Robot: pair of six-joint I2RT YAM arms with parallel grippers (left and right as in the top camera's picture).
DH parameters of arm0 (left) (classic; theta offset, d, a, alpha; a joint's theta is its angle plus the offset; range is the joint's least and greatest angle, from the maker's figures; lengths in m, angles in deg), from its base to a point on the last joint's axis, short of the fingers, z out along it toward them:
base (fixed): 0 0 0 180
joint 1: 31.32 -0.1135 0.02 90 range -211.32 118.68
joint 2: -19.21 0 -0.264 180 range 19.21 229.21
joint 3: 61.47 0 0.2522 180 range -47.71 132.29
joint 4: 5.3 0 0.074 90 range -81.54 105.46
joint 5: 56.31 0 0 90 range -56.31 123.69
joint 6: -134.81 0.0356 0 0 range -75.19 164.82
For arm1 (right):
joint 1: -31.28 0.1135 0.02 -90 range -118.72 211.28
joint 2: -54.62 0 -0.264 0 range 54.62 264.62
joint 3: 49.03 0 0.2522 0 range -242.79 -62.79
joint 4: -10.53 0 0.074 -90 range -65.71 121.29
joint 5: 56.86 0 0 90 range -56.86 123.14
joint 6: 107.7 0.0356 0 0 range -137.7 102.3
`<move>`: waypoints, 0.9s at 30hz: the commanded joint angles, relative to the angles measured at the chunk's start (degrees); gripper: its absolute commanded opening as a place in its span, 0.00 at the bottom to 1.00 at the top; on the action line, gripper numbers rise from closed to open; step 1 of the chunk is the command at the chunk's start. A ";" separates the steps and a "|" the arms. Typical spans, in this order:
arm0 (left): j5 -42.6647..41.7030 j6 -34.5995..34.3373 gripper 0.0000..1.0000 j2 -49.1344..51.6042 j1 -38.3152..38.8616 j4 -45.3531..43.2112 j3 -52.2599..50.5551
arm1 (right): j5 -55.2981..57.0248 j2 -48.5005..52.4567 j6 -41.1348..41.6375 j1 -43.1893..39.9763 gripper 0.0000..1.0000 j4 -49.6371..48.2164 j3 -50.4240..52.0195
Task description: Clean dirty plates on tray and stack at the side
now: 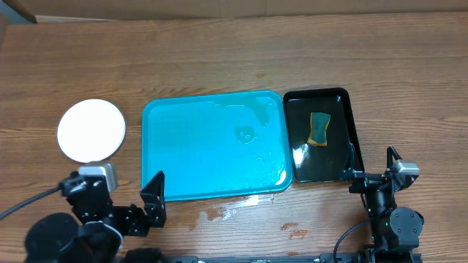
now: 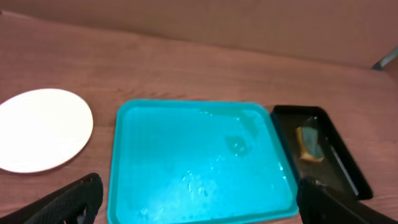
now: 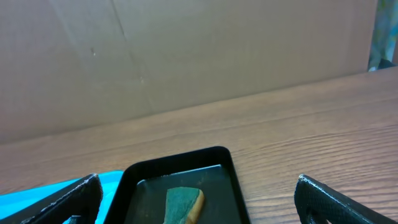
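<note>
- Reading this as done or close to it: the blue tray (image 1: 205, 164) carries no plates, only a wet film and droplets, which fits a scrub with water.
- Plates (image 1: 91, 130) sit on the bare table (image 1: 219, 58) left of the blue tray, apart from its rim. That is the "side" spot, out of the wet zone.
- Only a clean white top face shows, with no smear on it. From above I can't tell how many lie under it, and the yellow-green one isn't visible. Probably a stack of three, unconfirmed.
- Sponge (image 1: 319, 129) lies flat in the black tray (image 1: 307, 166), just beside the blue tray's right rim. Sensible parking: drips land in the black tray, and the right arm can reach it.
- Left gripper (image 2: 199, 190): jaws spread as wide as they go, nothing between them. It hangs high at the near side of the table, facing the blue tray.
- Right gripper (image 3: 198, 183): jaws equally wide, empty. It sits just right of the black tray, pointed almost level toward the far wall.
- Both arms sit close to their bases, the right one still, the left one moving.
- Small puddles (image 1: 219, 213) lie on the table just in front of the blue tray's near rim. Likely wash spill, and a poor place to set anything down.
</note>
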 commanded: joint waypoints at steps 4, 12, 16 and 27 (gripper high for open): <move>2.21 0.90 1.00 -6.40 0.44 -13.05 -14.99 | -0.13 -0.35 0.20 0.33 1.00 -0.33 0.61; 2.58 -6.25 1.00 -14.80 0.42 -54.77 -38.93 | -0.13 -0.35 0.20 0.31 1.00 -0.33 0.61; 5.31 -8.83 1.00 -19.50 0.22 -73.42 -49.18 | -0.13 -0.35 0.20 0.31 1.00 -0.33 0.61; 11.04 -10.56 1.00 -27.71 0.22 -84.83 -61.18 | -0.13 -0.35 0.20 0.31 1.00 -0.33 0.61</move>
